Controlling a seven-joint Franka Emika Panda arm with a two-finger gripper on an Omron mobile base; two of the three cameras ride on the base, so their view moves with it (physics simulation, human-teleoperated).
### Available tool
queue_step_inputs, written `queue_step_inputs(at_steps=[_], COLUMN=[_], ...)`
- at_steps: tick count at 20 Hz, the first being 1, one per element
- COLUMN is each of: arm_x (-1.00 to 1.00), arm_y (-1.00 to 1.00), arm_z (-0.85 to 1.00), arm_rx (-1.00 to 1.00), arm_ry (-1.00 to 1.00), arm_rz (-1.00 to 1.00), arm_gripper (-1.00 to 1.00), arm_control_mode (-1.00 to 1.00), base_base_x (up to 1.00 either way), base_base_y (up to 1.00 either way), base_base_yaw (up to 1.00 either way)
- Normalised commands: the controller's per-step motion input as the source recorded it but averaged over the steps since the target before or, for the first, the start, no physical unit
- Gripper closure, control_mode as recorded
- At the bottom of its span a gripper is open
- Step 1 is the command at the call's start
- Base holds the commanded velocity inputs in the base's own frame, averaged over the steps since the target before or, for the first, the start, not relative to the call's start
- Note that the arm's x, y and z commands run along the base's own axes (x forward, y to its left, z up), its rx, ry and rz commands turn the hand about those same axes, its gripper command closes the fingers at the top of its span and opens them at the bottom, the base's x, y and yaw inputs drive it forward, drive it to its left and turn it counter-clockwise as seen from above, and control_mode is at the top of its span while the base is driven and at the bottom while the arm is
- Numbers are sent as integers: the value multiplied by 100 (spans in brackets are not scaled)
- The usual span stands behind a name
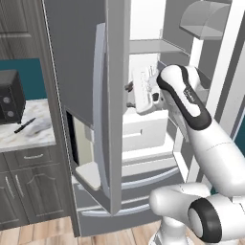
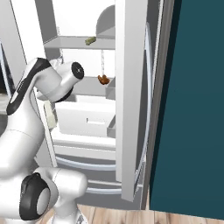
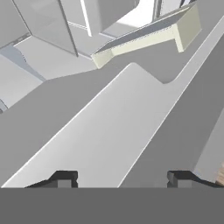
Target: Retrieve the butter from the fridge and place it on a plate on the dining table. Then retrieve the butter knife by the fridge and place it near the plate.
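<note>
The fridge (image 1: 81, 57) stands with both upper doors swung open and its white inside showing. The butter (image 2: 90, 40), a small olive stick, lies on an upper shelf. My gripper (image 1: 128, 94) reaches in at mid height, beside the inner edge of the left door (image 1: 117, 119). In the hand view my gripper (image 3: 122, 179) is open, its fingertips (image 3: 65, 178) wide apart, and a pale grey band of the door runs up between them. The black butter knife (image 1: 25, 125) lies on the marbled counter left of the fridge. The plate and dining table are out of view.
An orange-brown food (image 2: 103, 79) sits on a lower shelf, above a white drawer (image 2: 87, 117). A black appliance (image 1: 9, 98) stands on the counter behind the knife. The right door (image 2: 131, 100) stands edge-on, with a teal wall (image 2: 192, 105) beyond it.
</note>
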Motion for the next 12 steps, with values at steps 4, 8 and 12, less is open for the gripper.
queue_step_inputs(at_steps=[4,8,12], arm_x=[-3,-20,-29], arm_y=[43,57,79], arm_z=[0,0,0], arm_rx=[0,0,0], arm_ry=[0,0,0], arm_rz=[-1,0,0], arm_gripper=[-100,-100,-100], arm_control_mode=[-100,-100,-100], base_base_x=[0,0,0], base_base_y=[0,0,0], base_base_yaw=[0,0,0])
